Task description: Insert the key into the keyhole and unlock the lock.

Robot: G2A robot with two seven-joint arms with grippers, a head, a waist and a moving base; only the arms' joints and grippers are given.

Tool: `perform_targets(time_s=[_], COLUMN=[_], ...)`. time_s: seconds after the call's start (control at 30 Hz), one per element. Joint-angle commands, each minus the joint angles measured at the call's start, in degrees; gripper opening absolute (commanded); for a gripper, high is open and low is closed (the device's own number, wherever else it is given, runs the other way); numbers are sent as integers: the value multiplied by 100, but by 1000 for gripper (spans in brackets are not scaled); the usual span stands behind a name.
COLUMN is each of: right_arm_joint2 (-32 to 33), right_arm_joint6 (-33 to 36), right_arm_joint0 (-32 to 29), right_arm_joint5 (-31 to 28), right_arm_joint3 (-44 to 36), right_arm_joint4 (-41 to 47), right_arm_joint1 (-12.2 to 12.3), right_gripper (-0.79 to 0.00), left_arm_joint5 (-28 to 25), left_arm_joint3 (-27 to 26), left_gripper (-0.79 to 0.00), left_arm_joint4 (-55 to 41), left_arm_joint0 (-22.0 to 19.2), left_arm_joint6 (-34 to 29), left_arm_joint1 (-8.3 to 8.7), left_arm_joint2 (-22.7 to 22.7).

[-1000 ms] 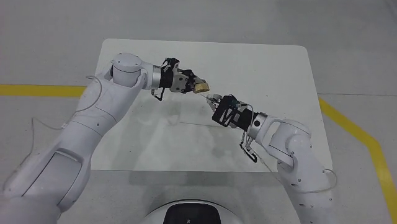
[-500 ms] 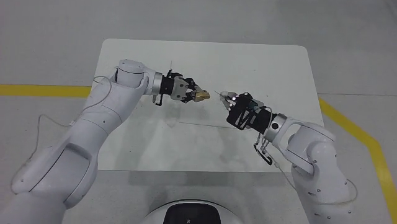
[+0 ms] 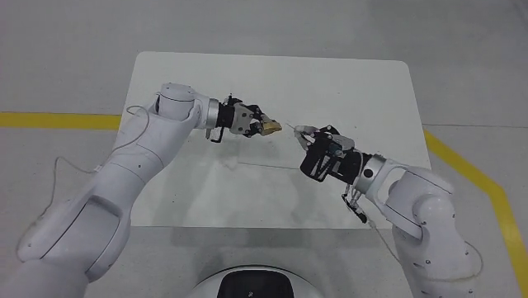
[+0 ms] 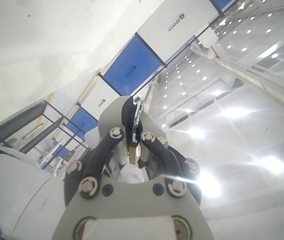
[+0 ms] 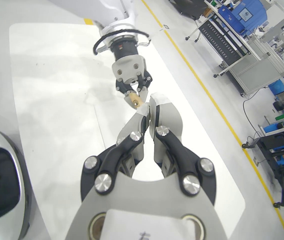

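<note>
Left end effector is held above the middle of the white surface, pinching the brass lock. The lock body sticks out past the fingertips toward the other arm. In the left wrist view the left end effector has both fingers closed on the lock, with the brass body between the linkages and the silver shackle up between the fingertips.

Right end effector is just beside the lock and also above the surface, facing the left one tip to tip. In the right wrist view the right end effector has its fingers pressed together on the key. The key is mostly hidden between the pads, and a short silvery bit shows at the lock's end face. Too small to tell whether it sits in the keyhole. The left end effector shows beyond it, above the surface.

Writing: the blue and white wall panels in the left wrist view each carry a small dark printed logo. The right end effector's base plate has a dark printed mark cut off by the frame edge.

Yellow floor line runs beside the surface. Racks with blue bins stand across the floor.
</note>
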Motion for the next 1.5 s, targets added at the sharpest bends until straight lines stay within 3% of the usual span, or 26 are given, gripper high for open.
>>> perform_targets(time_s=[0.0, 0.3, 0.43, 1.07, 1.47], right_arm_joint2=[40, -194, -702, -2247, -2832], right_arm_joint6=[256, 1875, 2230, 3360, 3788], right_arm_joint0=[26, 281, 490, 1507, 2112], right_arm_joint5=[-431, -901, -547, 583, 1011], right_arm_joint3=[-52, -155, -27, 153, 230], right_arm_joint4=[158, 687, 194, 346, 765], right_arm_joint1=[39, 159, 275, 870, 1215], right_gripper=[-785, -785, -785, -785, -785], left_arm_joint5=[162, 856, 946, 907, 752], left_arm_joint3=[-123, -235, -99, 123, 300], left_gripper=[-785, -785, -785, -785, -785], left_arm_joint4=[60, -12, 0, 78, 59], left_arm_joint0=[26, 81, -20, -142, -201], left_arm_joint6=[90, 142, 201, 228, 109], left_arm_joint1=[0, -110, -159, -342, -398], left_arm_joint2=[28, 244, 301, 536, 529])
